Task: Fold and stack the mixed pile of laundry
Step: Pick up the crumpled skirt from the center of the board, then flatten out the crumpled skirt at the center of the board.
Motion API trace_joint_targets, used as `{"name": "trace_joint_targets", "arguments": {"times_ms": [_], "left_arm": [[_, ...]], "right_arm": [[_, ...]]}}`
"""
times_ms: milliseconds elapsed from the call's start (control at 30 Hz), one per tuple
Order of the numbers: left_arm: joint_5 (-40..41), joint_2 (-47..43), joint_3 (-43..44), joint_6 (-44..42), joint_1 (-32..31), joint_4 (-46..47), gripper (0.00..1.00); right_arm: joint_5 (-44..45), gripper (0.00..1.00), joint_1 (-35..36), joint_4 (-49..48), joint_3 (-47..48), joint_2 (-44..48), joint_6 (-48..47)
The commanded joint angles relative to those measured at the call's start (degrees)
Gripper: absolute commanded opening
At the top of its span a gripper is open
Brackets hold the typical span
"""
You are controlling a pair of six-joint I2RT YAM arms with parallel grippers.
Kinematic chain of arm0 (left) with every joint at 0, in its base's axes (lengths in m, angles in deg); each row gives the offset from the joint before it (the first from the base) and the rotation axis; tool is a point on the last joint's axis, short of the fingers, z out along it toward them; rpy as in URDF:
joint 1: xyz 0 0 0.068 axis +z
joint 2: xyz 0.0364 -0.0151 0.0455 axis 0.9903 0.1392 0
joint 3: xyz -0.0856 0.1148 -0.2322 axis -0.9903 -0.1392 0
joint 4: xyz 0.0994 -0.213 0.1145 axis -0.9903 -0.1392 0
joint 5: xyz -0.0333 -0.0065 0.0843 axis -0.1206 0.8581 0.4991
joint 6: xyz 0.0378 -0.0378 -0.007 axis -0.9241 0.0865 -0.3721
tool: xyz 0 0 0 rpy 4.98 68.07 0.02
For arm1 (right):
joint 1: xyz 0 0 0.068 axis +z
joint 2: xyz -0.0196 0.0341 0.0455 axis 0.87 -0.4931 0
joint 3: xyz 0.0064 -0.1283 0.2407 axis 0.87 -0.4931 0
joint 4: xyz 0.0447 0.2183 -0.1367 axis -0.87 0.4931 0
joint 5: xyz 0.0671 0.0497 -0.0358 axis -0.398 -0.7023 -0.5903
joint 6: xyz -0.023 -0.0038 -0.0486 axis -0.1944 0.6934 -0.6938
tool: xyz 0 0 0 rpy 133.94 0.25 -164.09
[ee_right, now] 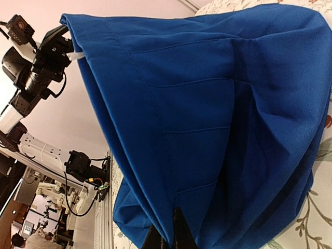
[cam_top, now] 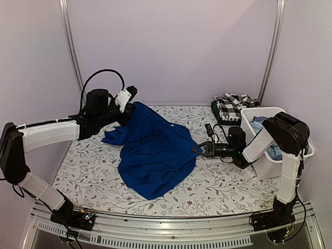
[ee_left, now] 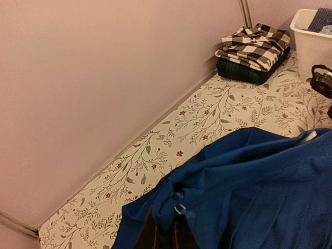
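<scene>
The left hand (cam_top: pixel 130 105) is raised above the worktop (cam_top: pixel 93 166), its fingers pressed together on the top corner of the royal blue garment (cam_top: pixel 153 153). In its own wrist view the two dark fingers (ee_left: pixel 155 236) pinch a bunched edge of the cloth with a small loop just above them. From that grip the garment hangs down and away toward the right hand, and its lower part lies spread and rumpled on the worktop's leaf-and-flower cover (cam_top: pixel 218 189).

The right hand (cam_top: pixel 199 149) sits low over the worktop at the garment's right edge. Its fingers are closed on a fold of the blue cloth, which rises from the fingertips (ee_right: pixel 179 233) in a taut sheet up to the left hand (ee_right: pixel 56 45).

Beyond the right hand, toward the back wall, a black-and-white plaid garment (cam_top: pixel 233 106) lies folded on top of a dark folded garment (ee_left: pixel 244 72). Just beside the right arm, on its outer side, stands the white tub (cam_top: pixel 262 111) with a pale blue garment (cam_top: pixel 258 124) inside it. The folded stack is well apart from the left hand, across the worktop.
</scene>
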Motion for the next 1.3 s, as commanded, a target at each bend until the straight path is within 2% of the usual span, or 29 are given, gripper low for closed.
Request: {"name": "trace_joint_targets", "arguments": {"times_ms": [0, 133, 300, 433, 600, 833, 1067, 1200, 1267], "left_arm": [[1.2, -4.1, 1.5, 6.2, 1.6, 1.2, 0.0], [6.2, -7.3, 5.2, 11.6, 2.1, -2.0, 0.0], [8.8, -9.7, 11.1, 15.1, 2.2, -7.1, 0.0], [7.1, -12.9, 13.3, 16.6, 2.1, -7.3, 0.0], [1.3, -17.4, 16.1, 17.4, 1.8, -9.5, 0.0], [-4.7, -26.7, 16.5, 16.1, -3.8, -16.2, 0.0], [-2.0, -33.8, 15.8, 17.7, -12.8, -25.7, 0.0], [-1.2, -37.2, 13.4, 21.0, -14.9, -26.8, 0.0], [3.5, -37.2, 11.9, 22.6, -14.9, -26.9, 0.0]], "right_arm": [[2.6, 0.0, -0.2, 13.9, 4.7, 8.2, -5.8], [17.1, 0.0, -0.2, 44.4, 15.3, 19.2, -21.1], [31.9, 0.0, -0.2, 66.3, 31.1, 26.6, -35.5], [36.3, 0.0, 0.6, 74.5, 40.6, 28.7, -41.0], [42.4, 0.0, 4.6, 83.3, 50.3, 30.5, -48.8], [52.9, 0.0, 14.4, 92.1, 52.2, 37.8, -54.8], [53.3, 0.0, 28.3, 103.4, 55.2, 43.4, -52.5], [48.6, 0.0, 30.7, 109.8, 58.2, 41.3, -49.0], [48.2, 0.0, 30.4, 108.2, 56.0, 42.4, -48.0]]}}
